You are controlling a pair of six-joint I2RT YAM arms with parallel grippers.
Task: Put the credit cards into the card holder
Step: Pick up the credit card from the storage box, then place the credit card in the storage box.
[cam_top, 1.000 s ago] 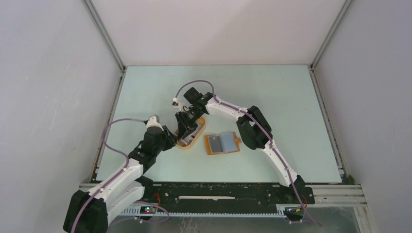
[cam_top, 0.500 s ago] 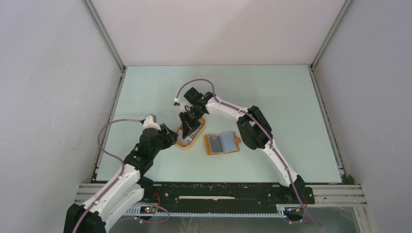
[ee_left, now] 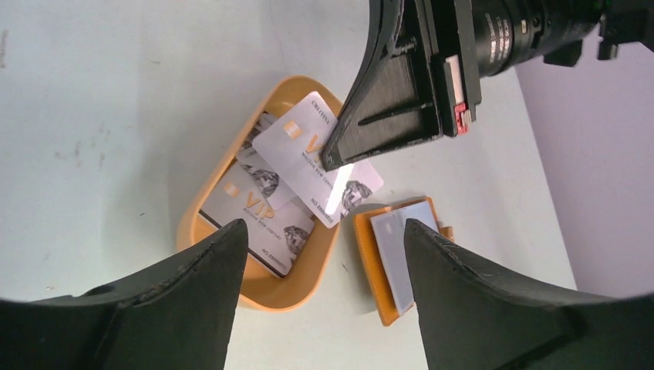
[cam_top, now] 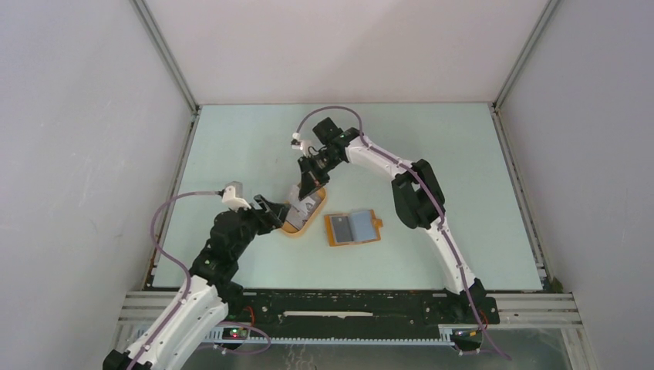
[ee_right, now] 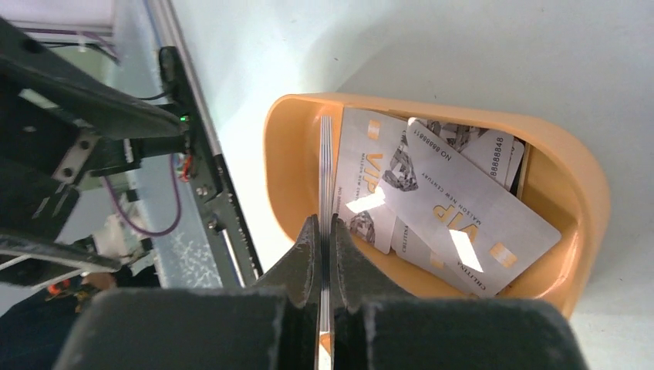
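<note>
Right wrist shows the right gripper (ee_right: 325, 225) pinched on one card (ee_right: 325, 166) over the tray (ee_right: 590, 193), left gripper (ee_left: 324, 231) wide and empty; the card is best slid flat into the holder (cam_top: 352, 228)

Gold "VIP" on the credit cards (ee_right: 463, 223)

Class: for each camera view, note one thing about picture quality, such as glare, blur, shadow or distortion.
Top external: soft, even light, with only faint shadows on the table. Left wrist: a glare patch on the lifted card; the left end effector is dark and blurred. Right wrist: glare streaks on the cards in the tray; the right end effector is out of focus.
</note>
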